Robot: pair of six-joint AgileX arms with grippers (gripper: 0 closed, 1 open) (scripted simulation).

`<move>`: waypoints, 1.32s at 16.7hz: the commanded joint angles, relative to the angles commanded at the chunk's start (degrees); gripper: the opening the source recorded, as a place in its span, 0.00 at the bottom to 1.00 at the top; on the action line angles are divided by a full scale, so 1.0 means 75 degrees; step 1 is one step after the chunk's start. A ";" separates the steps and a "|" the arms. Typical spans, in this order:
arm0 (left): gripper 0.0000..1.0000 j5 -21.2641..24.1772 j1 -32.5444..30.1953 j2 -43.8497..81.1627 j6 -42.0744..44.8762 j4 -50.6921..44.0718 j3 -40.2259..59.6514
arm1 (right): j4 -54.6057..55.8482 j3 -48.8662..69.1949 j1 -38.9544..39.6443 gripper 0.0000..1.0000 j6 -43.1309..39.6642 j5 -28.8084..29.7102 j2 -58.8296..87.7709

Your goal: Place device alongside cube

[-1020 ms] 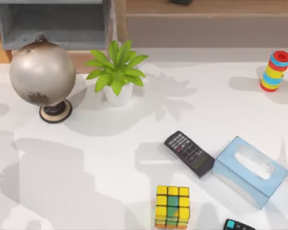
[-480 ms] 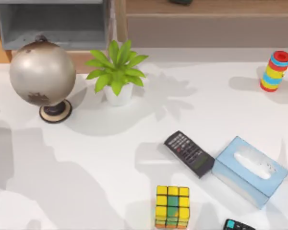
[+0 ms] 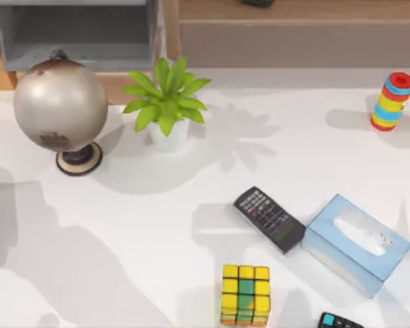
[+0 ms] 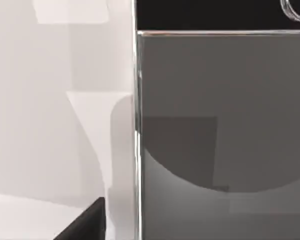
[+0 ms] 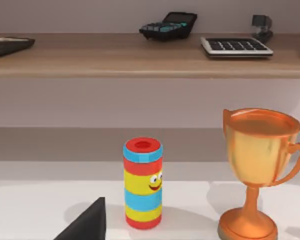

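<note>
Lying flat, your remote point(image 3: 269, 219) sits just above the cube point(image 3: 245, 294), beside the tissue box point(image 3: 355, 244). You cannot tell either gripper's finger state; nothing touches the remote.

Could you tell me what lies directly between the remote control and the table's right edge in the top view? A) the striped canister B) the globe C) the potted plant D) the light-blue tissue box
D: the light-blue tissue box sits just right of the remote control.

White table point(image 3: 157, 225), wooden shelf point(image 5: 140, 57) behind.
</note>
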 joint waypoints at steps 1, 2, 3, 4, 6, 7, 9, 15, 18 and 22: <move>1.00 0.0000 0.0004 0.0076 0.0005 0.0124 -0.0071 | 0.0000 0.0000 0.0000 1.00 0.0000 0.0000 0.0000; 1.00 0.0000 0.0005 0.0103 0.0007 0.0168 -0.0096 | 0.0000 0.0000 0.0000 1.00 0.0000 0.0000 0.0000; 1.00 0.0000 0.0005 0.0103 0.0007 0.0168 -0.0096 | 0.0000 0.0000 0.0000 1.00 0.0000 0.0000 0.0000; 1.00 0.0000 0.0005 0.0103 0.0007 0.0168 -0.0096 | 0.0000 0.0000 0.0000 1.00 0.0000 0.0000 0.0000; 0.92 0.0000 0.0005 0.0103 0.0007 0.0168 -0.0096 | 0.0000 0.0000 0.0000 1.00 0.0000 0.0000 0.0000; 0.85 0.0000 0.0005 0.0103 0.0007 0.0168 -0.0096 | 0.0000 0.0000 0.0000 1.00 0.0000 0.0000 0.0000; 0.70 0.0000 0.0005 0.0103 0.0007 0.0168 -0.0096 | 0.0000 0.0000 0.0000 1.00 0.0000 0.0000 0.0000; 0.25 0.0000 0.0005 0.0103 0.0007 0.0168 -0.0096 | 0.0000 0.0000 0.0000 1.00 0.0000 0.0000 0.0000; 0.02 0.0000 0.0005 0.0103 0.0007 0.0168 -0.0096 | 0.0000 0.0000 0.0000 1.00 0.0000 0.0000 0.0000; 0.00 0.0000 0.0005 0.0103 0.0007 0.0168 -0.0096 | 0.0000 0.0000 0.0000 1.00 0.0000 0.0000 0.0000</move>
